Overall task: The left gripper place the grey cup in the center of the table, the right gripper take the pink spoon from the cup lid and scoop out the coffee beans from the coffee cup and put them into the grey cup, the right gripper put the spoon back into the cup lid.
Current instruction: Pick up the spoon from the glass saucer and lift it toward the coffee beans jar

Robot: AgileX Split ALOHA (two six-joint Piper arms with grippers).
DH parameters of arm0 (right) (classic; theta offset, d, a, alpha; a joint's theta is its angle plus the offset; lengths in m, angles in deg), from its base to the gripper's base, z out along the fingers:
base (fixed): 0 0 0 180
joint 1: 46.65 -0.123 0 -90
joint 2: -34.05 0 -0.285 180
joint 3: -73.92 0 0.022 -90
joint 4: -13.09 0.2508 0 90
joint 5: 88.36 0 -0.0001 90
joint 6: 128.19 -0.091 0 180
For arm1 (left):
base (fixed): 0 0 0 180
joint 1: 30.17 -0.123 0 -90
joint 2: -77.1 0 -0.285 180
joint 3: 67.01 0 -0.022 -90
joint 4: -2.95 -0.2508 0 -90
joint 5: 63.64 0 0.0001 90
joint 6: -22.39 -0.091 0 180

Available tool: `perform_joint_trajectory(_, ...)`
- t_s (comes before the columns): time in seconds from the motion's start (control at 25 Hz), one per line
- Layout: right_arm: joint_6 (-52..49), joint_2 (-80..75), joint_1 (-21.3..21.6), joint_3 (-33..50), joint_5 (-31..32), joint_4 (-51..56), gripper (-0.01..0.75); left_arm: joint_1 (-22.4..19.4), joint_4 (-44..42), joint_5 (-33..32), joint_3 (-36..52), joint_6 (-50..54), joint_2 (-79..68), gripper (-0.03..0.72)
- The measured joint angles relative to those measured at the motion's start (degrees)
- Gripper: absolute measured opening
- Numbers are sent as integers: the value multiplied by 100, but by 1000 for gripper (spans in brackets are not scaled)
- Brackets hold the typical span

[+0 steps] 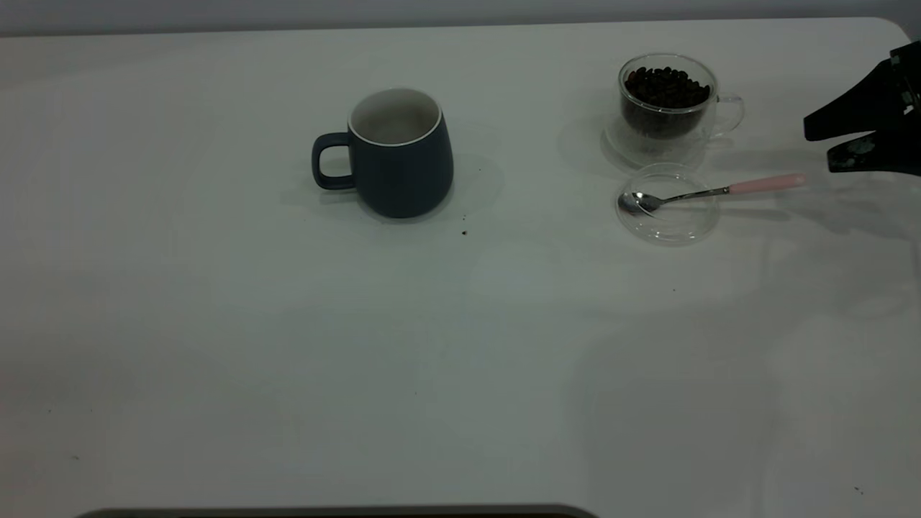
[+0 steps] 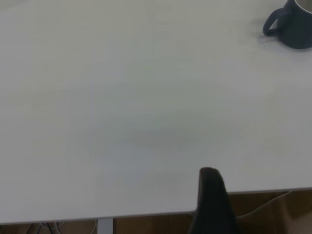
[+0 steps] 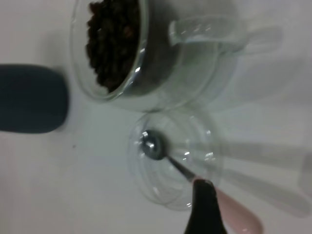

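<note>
The grey cup (image 1: 403, 155) stands upright near the table's (image 1: 216, 324) middle, handle to the left, with no beans visible inside. It also shows far off in the left wrist view (image 2: 292, 24). The coffee cup (image 1: 665, 108) holds a heap of coffee beans (image 1: 665, 86) at the back right. The cup lid (image 1: 673, 223) lies in front of it. The pink spoon (image 1: 712, 191) rests with its bowl in the lid and its handle pointing right. My right gripper (image 1: 818, 150) is open, just right of the handle's end and above it. One of its fingers (image 3: 202, 209) hangs over the handle. My left gripper (image 2: 210, 195) is parked at the table's edge.
The coffee cup stands right on the table. A few dark specks (image 1: 464, 232) lie near the grey cup. The table's near edge (image 2: 146, 214) shows in the left wrist view.
</note>
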Motion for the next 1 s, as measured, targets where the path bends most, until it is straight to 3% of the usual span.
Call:
perform_joint_trajectory(0.56, 288, -586, -7, -18, 419, 569, 594, 0, 0, 0, 0, 13, 0, 565)
perform_joint_trajectory(1.0, 379, -817, -342, -24, 546, 690, 591, 0, 0, 0, 0, 13, 0, 565)
